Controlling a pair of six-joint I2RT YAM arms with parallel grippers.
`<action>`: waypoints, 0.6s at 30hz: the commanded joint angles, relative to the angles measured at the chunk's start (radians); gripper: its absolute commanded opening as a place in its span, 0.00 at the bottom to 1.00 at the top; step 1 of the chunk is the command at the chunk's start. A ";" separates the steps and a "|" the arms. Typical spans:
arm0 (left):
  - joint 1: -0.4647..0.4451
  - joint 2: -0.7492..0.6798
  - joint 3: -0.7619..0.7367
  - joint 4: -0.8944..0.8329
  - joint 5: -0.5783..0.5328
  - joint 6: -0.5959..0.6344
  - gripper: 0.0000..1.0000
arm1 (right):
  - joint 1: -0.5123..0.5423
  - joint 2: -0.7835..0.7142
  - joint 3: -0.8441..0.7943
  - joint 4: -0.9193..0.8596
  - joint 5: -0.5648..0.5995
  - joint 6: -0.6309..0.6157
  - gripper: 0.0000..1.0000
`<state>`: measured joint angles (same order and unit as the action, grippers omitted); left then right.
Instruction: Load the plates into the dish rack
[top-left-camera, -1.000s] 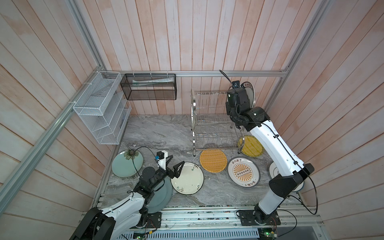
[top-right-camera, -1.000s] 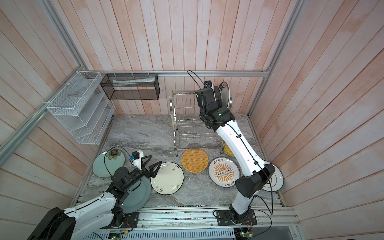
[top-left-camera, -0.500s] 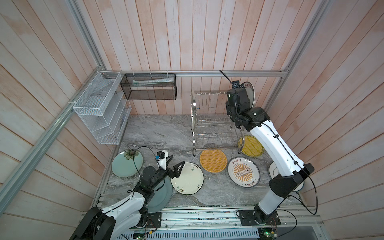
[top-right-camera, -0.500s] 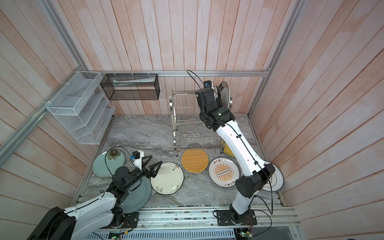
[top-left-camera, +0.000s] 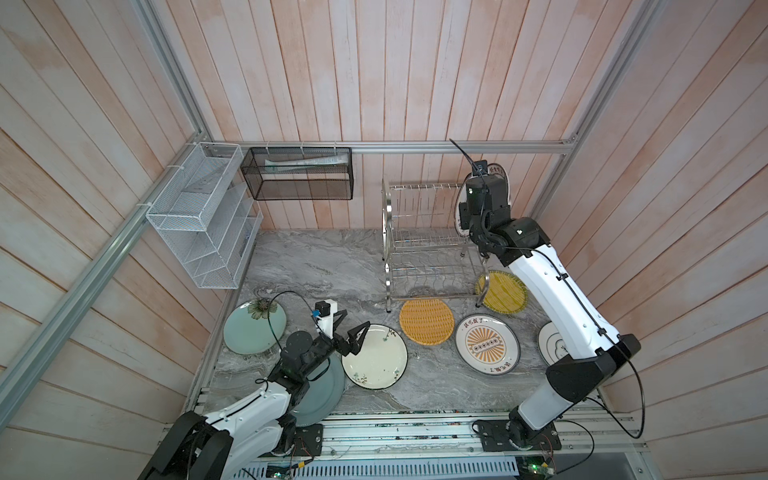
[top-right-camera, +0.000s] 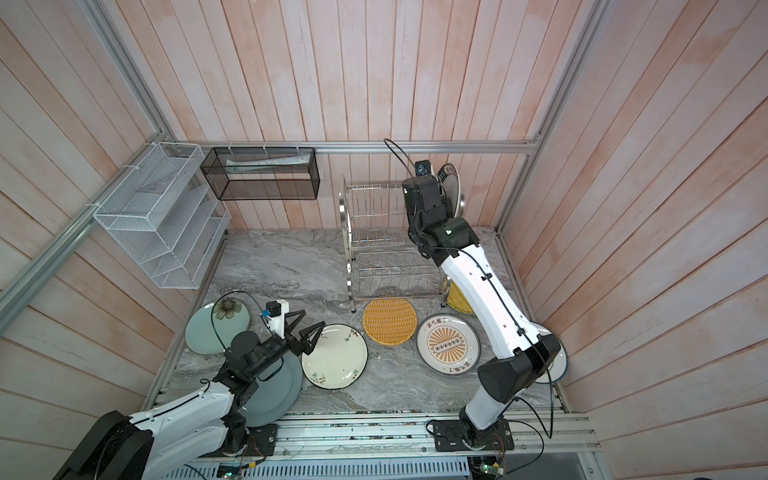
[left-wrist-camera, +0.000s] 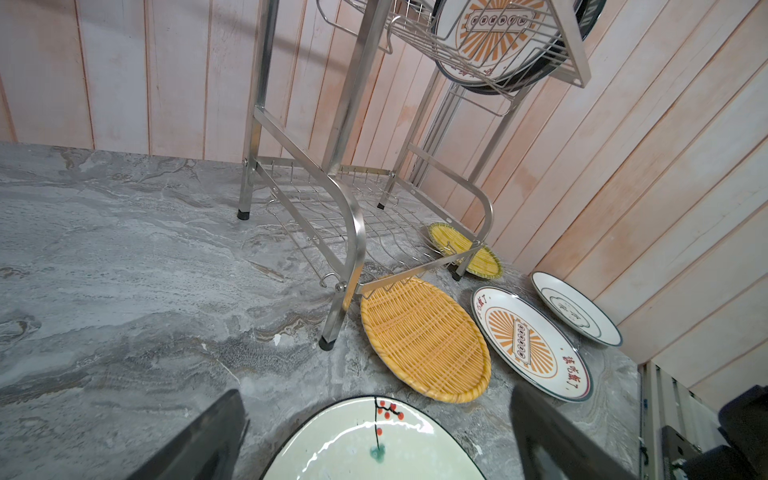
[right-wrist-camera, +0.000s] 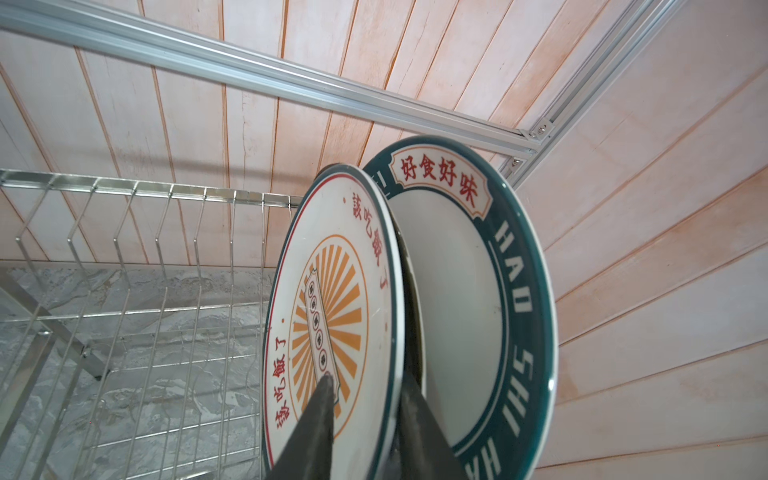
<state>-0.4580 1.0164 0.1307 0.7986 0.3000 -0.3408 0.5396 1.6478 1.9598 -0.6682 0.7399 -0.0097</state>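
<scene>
Read as a clock in both top views, with 12 at the back wall: at 7 o'clock the left gripper (top-left-camera: 355, 322) hung with its fingers wide apart and nothing between them, just above the 11 o'clock rim of the cream plate (top-left-camera: 376, 357). That plate lay flat on the table (top-left-camera: 311, 257), at 5 o'clock from those fingers. More plates lay flat along the front, out to 4 o'clock. The rack (top-left-camera: 388, 249) stood at 1 o'clock. At the 3 o'clock end of its upper tier the sunburst plate (right-wrist-camera: 332, 291) stood on edge, face towards 9 and edge running 12 to 6. The teal plate (right-wrist-camera: 457, 291) stood just behind it, rims close. The right gripper (right-wrist-camera: 368, 380) sat astride the sunburst plate's rim, one finger (right-wrist-camera: 320, 415) across its face and the other in the slot between the two plates; whether they pinched it or stood just clear, I could not tell. By my judgement the release turned on that slot: the teal plate crowded the rear finger, so the fingers could part only a little, then back out along the plate's own plane. The left arm was far nearer the cream plate
</scene>
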 joint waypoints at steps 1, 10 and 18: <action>0.005 0.013 0.034 -0.023 0.018 0.000 1.00 | -0.003 -0.019 -0.028 0.045 -0.019 -0.022 0.23; 0.004 0.025 0.041 -0.030 0.019 -0.005 1.00 | -0.007 -0.031 -0.064 0.083 -0.017 -0.045 0.08; 0.005 0.028 0.043 -0.030 0.021 -0.007 1.00 | -0.018 -0.024 -0.059 0.069 -0.037 -0.029 0.13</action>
<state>-0.4580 1.0397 0.1478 0.7734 0.3073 -0.3439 0.5274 1.6398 1.9099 -0.5819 0.7288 -0.0299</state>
